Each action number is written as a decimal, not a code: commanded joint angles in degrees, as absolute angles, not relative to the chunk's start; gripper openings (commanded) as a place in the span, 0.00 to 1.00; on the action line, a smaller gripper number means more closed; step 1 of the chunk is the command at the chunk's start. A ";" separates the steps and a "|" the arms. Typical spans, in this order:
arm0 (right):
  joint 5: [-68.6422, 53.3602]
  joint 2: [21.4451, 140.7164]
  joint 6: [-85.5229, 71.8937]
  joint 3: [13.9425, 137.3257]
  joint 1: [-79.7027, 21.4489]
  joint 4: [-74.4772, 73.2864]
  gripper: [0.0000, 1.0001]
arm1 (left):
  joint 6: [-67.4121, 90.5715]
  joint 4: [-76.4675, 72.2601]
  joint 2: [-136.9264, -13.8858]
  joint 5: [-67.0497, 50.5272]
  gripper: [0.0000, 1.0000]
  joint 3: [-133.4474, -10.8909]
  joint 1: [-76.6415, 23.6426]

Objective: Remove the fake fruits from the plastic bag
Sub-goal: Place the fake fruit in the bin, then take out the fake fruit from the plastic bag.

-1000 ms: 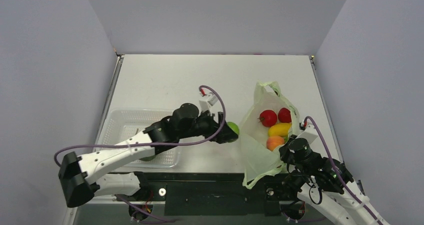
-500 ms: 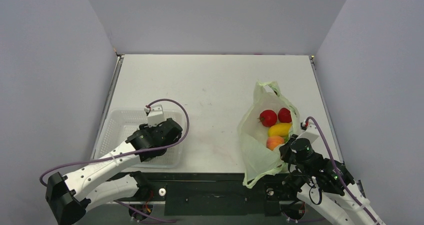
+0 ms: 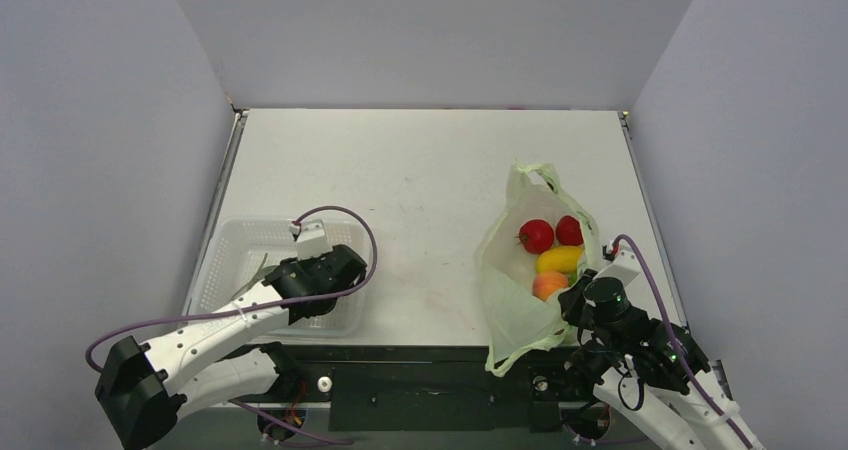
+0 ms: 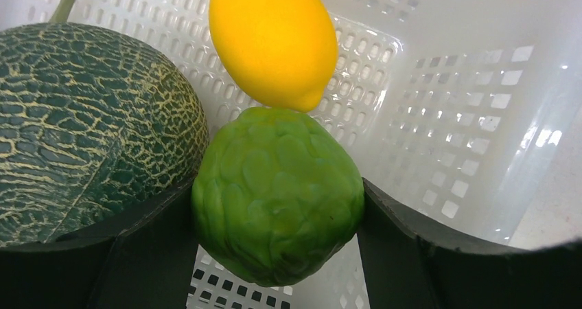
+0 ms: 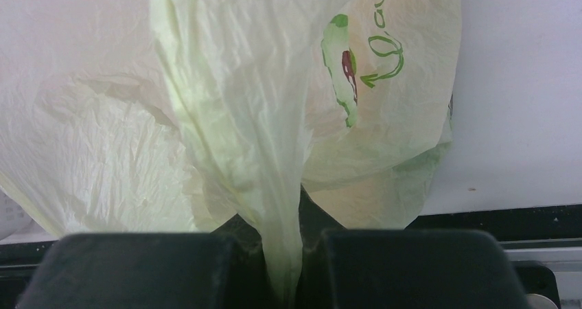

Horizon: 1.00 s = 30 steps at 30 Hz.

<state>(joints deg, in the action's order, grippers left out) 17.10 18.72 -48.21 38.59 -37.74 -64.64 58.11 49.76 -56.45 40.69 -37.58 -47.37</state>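
Observation:
The plastic bag lies open at the right of the table. Inside it are two red fruits, a yellow one and an orange one. My right gripper is at the bag's near right edge, shut on a bunched fold of the bag, with the film pinched between its fingers. My left gripper is down inside the white basket, its jaws touching both sides of a bumpy light green fruit.
In the basket, a yellow lemon touches the green fruit's far side. A dark green netted melon lies to its left. The table's near edge has a black strip. Grey walls enclose the table.

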 commanded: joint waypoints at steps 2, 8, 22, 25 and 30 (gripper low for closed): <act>15.72 18.23 -46.32 38.43 -36.16 -61.74 0.00 | 58.83 48.72 -54.06 37.96 0.78 -38.16 -46.98; 14.45 18.40 -45.37 38.30 -34.53 -61.36 0.00 | 55.13 49.92 -48.73 35.71 0.93 -41.89 -46.96; 13.82 18.87 -44.94 38.32 -34.28 -61.31 0.00 | 42.89 14.23 -43.10 0.28 0.79 -44.42 -47.06; 13.55 19.03 -44.84 38.24 -34.30 -61.38 0.00 | 45.70 1.17 -49.11 -7.10 0.71 -43.74 -48.19; 13.65 19.26 -44.95 38.25 -34.35 -61.37 0.00 | 44.77 -8.24 -63.29 -4.68 0.67 -50.34 -59.49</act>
